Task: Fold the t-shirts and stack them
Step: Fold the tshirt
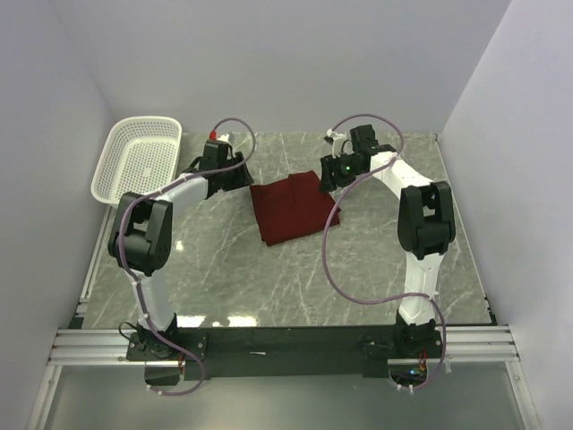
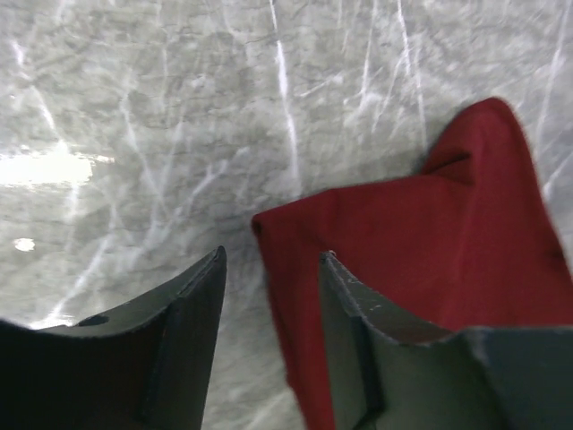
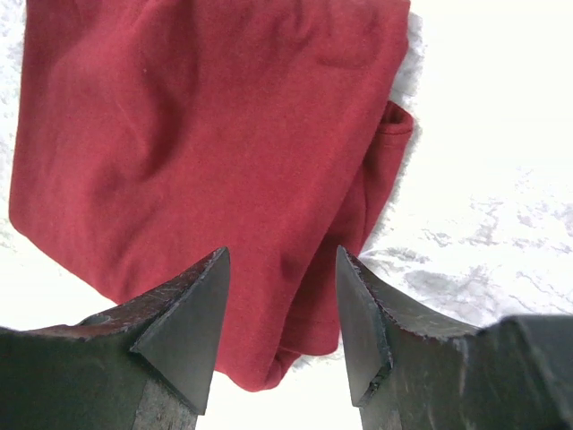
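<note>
Grey marble desk (image 1: 269, 278) carries the folded maroon t-shirt (image 1: 291, 210) mid-surface. Your left claw (image 2: 271, 255) and right claw (image 3: 282, 253) stand half-open over its far corners, holding nothing. Next you likely pinch both corners for another fold.

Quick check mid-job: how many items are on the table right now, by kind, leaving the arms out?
Maroon t-shirt: 1
White basket: 1
Total: 2
</note>
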Controlling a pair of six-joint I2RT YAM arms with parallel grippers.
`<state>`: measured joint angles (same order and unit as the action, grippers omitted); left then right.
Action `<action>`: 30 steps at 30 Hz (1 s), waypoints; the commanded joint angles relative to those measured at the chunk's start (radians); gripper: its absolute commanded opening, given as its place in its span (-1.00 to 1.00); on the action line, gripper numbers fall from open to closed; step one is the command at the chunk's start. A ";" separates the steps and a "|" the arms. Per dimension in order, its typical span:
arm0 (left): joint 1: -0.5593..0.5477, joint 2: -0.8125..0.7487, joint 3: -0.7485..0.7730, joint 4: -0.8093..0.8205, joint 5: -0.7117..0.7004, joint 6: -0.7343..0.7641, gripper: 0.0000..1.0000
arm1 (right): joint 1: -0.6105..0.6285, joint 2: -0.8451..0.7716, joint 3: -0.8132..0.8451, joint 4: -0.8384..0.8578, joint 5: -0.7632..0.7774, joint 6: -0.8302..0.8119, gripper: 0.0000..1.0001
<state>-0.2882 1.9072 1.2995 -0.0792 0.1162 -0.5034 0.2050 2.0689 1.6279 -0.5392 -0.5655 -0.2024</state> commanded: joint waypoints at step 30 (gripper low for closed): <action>-0.012 0.147 0.112 -0.062 0.077 -0.187 -0.42 | -0.007 -0.032 -0.002 0.033 -0.024 0.015 0.15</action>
<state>-0.2935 2.0380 1.3685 -0.1585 0.1699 -0.6785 0.2047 2.0689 1.6279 -0.5270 -0.5701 -0.1940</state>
